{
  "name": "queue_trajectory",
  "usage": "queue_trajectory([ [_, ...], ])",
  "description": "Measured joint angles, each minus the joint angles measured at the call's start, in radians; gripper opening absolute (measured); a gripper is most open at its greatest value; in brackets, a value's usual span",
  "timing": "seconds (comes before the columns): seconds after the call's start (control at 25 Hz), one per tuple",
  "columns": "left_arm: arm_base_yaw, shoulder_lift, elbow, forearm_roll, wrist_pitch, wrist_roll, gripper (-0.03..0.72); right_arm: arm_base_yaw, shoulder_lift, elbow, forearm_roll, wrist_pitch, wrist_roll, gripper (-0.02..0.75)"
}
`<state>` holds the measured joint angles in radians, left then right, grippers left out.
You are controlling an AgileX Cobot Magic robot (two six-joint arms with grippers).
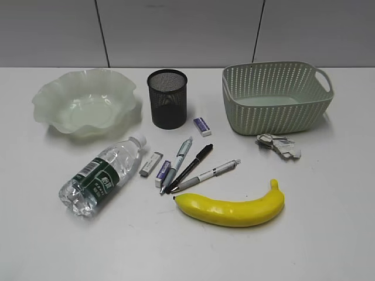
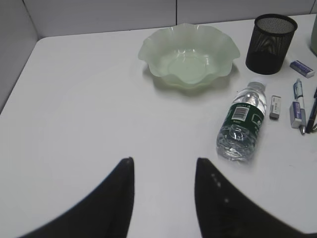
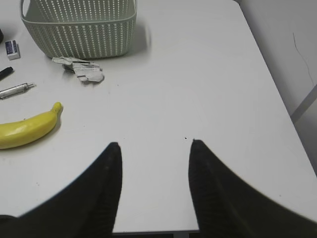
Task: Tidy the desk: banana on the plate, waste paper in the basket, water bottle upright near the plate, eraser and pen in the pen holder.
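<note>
The banana lies on the desk at the front; it also shows in the right wrist view. The plate sits empty at the back left. The water bottle lies on its side in front of it. The pen holder stands at the back centre. The basket is at the back right, with the waste paper in front of it. Three erasers and three pens lie in the middle. My left gripper and right gripper are open and empty, neither seen in the exterior view.
The desk's left edge meets a grey partition. The desk's right edge and front edge show in the right wrist view. A grey panelled wall runs behind the desk.
</note>
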<state>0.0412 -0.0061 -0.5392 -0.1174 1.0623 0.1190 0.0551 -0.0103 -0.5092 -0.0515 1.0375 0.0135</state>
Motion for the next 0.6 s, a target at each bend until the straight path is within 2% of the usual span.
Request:
queue_trajectory([
  [0.6,0.0,0.0,0.0,0.0,0.0,0.0,0.308,0.0,0.0,0.0,0.0,0.0,0.0,0.362],
])
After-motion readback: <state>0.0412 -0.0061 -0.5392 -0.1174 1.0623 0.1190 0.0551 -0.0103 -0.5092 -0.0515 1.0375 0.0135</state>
